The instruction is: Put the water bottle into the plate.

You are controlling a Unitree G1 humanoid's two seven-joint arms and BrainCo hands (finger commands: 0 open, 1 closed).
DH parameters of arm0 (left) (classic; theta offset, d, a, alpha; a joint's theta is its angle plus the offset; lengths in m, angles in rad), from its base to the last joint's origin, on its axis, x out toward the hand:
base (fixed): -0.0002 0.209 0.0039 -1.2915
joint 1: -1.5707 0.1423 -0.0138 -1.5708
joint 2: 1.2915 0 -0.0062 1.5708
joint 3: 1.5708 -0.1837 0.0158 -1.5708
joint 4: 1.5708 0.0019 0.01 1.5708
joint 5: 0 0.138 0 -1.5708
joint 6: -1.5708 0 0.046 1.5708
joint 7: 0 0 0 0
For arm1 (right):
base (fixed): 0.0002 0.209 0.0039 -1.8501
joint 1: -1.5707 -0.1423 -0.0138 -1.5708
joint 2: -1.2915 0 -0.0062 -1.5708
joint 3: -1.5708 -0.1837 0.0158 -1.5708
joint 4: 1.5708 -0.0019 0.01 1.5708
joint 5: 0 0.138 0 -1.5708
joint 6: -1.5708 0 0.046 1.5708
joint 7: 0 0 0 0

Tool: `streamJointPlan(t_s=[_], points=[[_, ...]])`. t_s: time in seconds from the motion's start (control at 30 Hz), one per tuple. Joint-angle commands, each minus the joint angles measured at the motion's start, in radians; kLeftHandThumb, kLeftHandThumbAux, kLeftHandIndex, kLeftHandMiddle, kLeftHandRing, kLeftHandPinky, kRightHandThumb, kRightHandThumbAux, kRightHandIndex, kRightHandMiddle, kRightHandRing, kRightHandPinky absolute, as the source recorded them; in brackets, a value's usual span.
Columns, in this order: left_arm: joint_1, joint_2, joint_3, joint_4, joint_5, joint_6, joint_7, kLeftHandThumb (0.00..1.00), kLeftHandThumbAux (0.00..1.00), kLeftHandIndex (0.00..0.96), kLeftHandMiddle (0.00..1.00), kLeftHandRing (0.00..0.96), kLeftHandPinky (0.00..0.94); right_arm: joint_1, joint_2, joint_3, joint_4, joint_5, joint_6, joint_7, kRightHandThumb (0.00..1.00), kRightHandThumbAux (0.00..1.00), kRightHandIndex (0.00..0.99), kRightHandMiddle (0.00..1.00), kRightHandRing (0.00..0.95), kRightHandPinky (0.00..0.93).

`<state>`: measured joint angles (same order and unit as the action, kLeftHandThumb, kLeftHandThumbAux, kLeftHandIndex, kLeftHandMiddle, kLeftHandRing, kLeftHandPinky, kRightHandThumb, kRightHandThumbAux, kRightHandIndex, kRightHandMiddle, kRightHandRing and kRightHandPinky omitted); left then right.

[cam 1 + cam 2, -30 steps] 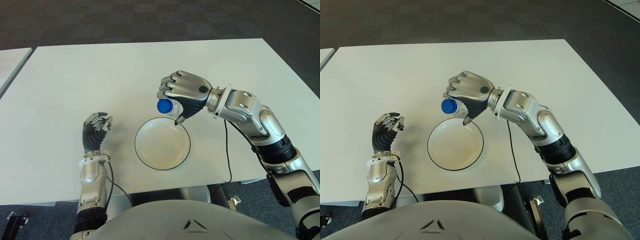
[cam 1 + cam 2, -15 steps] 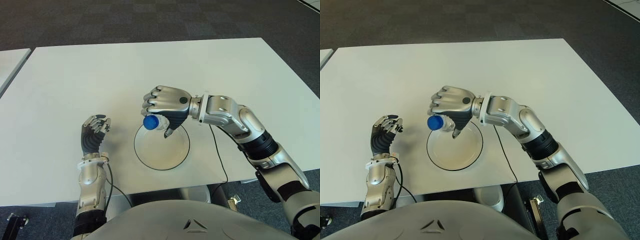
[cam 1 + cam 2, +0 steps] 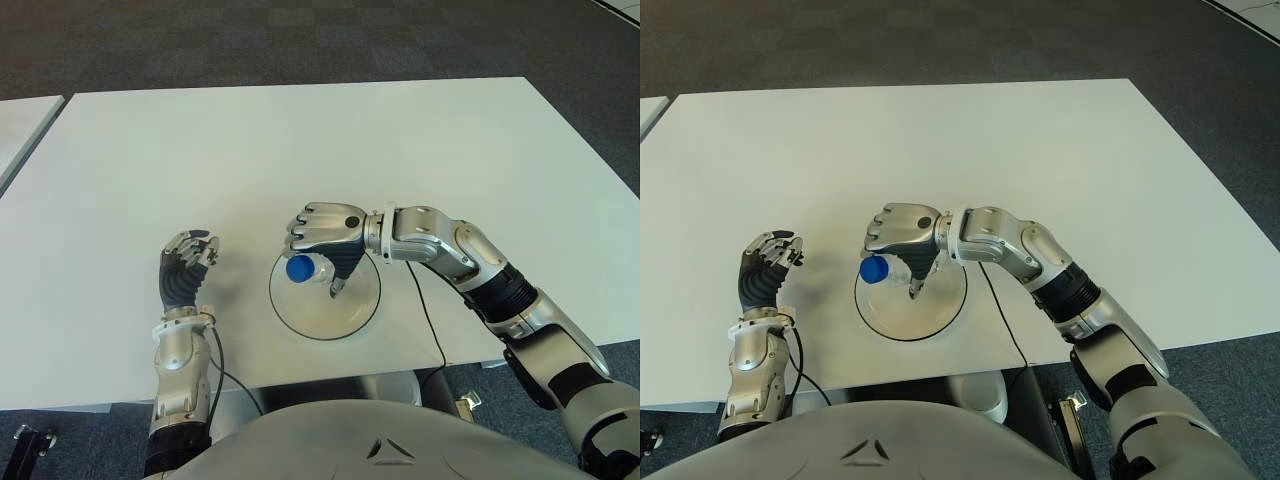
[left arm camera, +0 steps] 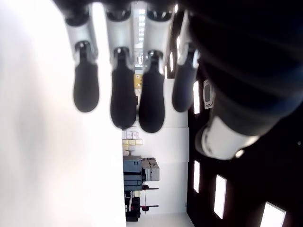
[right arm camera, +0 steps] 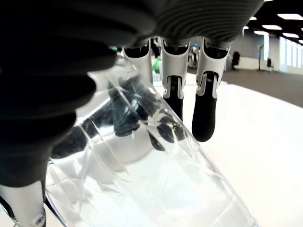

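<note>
My right hand (image 3: 325, 240) is shut on a clear water bottle with a blue cap (image 3: 299, 269), held lying sideways low over the white plate (image 3: 355, 306). The cap points toward my left, above the plate's left rim. Up close in the right wrist view the bottle's clear ribbed body (image 5: 156, 189) fills the palm, with the fingers (image 5: 206, 106) curled over it. Whether the bottle touches the plate I cannot tell. My left hand (image 3: 186, 268) shows to the left of the plate, its fingers (image 4: 123, 97) curled on nothing.
The white table (image 3: 250, 150) stretches wide behind the plate. Its front edge (image 3: 100, 395) runs close below the plate. A black cable (image 3: 425, 320) hangs from the right forearm over that edge. Another white table's corner (image 3: 20, 125) shows far left.
My right hand has carried the bottle toward me and down, from above the plate's far rim to low over the plate. The left hand has stayed in place.
</note>
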<state>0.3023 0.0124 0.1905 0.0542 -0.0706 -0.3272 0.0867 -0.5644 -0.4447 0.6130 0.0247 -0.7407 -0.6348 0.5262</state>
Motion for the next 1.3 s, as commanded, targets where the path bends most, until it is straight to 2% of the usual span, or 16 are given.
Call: streamJointPlan(t_s=[0.03,0.37,0.47,0.53,0.57,0.63,0.73,0.77,0.8,0.87,0.9,1.0,1.17,1.3], points=[[0.015,0.003,0.009,-0.014,-0.006,0.021,-0.007,0.709,0.709,0.434,0.629,0.609,0.605,0.017,0.013,0.017,0.025,0.018,0.010,0.022,0.715,0.717,0.437,0.846,0.862,0.875],[0.013,0.016,0.007,-0.008,0.027,-0.006,-0.005,0.708,0.710,0.434,0.646,0.630,0.621,0.036,0.009,0.014,0.064,0.031,-0.008,0.018,0.705,0.721,0.429,0.845,0.857,0.852],[0.016,0.018,0.008,-0.019,0.025,0.025,-0.003,0.708,0.710,0.434,0.647,0.631,0.616,0.035,-0.002,0.011,0.082,0.043,-0.029,0.017,0.701,0.721,0.426,0.834,0.840,0.824],[0.017,0.019,0.009,-0.030,0.019,0.050,-0.001,0.708,0.710,0.434,0.643,0.627,0.608,0.031,-0.012,0.011,0.100,0.055,-0.050,0.019,0.697,0.720,0.424,0.803,0.797,0.759],[0.018,0.018,0.009,-0.034,0.017,0.057,-0.001,0.709,0.710,0.434,0.642,0.625,0.606,0.029,-0.016,0.012,0.107,0.060,-0.058,0.020,0.693,0.720,0.422,0.729,0.717,0.689],[0.019,0.018,0.009,-0.039,0.020,0.064,0.001,0.709,0.710,0.434,0.640,0.622,0.601,0.025,-0.023,0.009,0.128,0.072,-0.084,0.013,0.689,0.720,0.420,0.652,0.635,0.616],[0.018,0.018,0.009,-0.041,0.033,0.066,0.009,0.709,0.711,0.434,0.636,0.617,0.594,0.019,-0.028,0.003,0.180,0.096,-0.146,-0.017,0.684,0.721,0.417,0.580,0.563,0.546],[0.018,0.017,0.009,-0.042,0.037,0.066,0.011,0.709,0.711,0.434,0.634,0.616,0.593,0.017,-0.029,0.002,0.196,0.102,-0.166,-0.026,0.565,0.681,0.356,0.527,0.524,0.513],[0.018,0.016,0.008,-0.044,0.037,0.067,0.011,0.709,0.711,0.434,0.633,0.615,0.593,0.014,-0.030,0.001,0.218,0.111,-0.193,-0.038,0.521,0.668,0.334,0.508,0.510,0.501],[0.017,0.015,0.008,-0.045,0.031,0.066,0.006,0.709,0.711,0.434,0.635,0.619,0.604,0.004,-0.030,0.005,0.249,0.117,-0.234,-0.047,0.382,0.619,0.156,0.305,0.340,0.375],[0.015,0.016,0.008,-0.040,0.033,0.055,0.005,0.709,0.711,0.434,0.635,0.620,0.607,-0.001,-0.035,0.008,0.268,0.107,-0.261,-0.059,0.342,0.604,0.101,0.239,0.278,0.326],[0.012,0.018,0.008,-0.026,0.039,0.027,0.002,0.708,0.711,0.434,0.639,0.623,0.609,-0.010,-0.042,0.010,0.299,0.086,-0.308,-0.079,0.246,0.549,0.033,0.102,0.144,0.206],[0.007,0.031,0.009,0.000,0.039,-0.015,-0.015,0.708,0.712,0.434,0.643,0.629,0.614,-0.012,-0.055,0.007,0.314,0.062,-0.348,-0.096,0.189,0.490,0.005,0.020,0.033,0.076],[0.005,0.045,0.007,0.012,0.045,-0.022,-0.023,0.708,0.713,0.434,0.650,0.638,0.620,-0.006,-0.066,0.006,0.307,0.055,-0.346,-0.085,0.182,0.426,0.000,0.004,0.006,0.017]])
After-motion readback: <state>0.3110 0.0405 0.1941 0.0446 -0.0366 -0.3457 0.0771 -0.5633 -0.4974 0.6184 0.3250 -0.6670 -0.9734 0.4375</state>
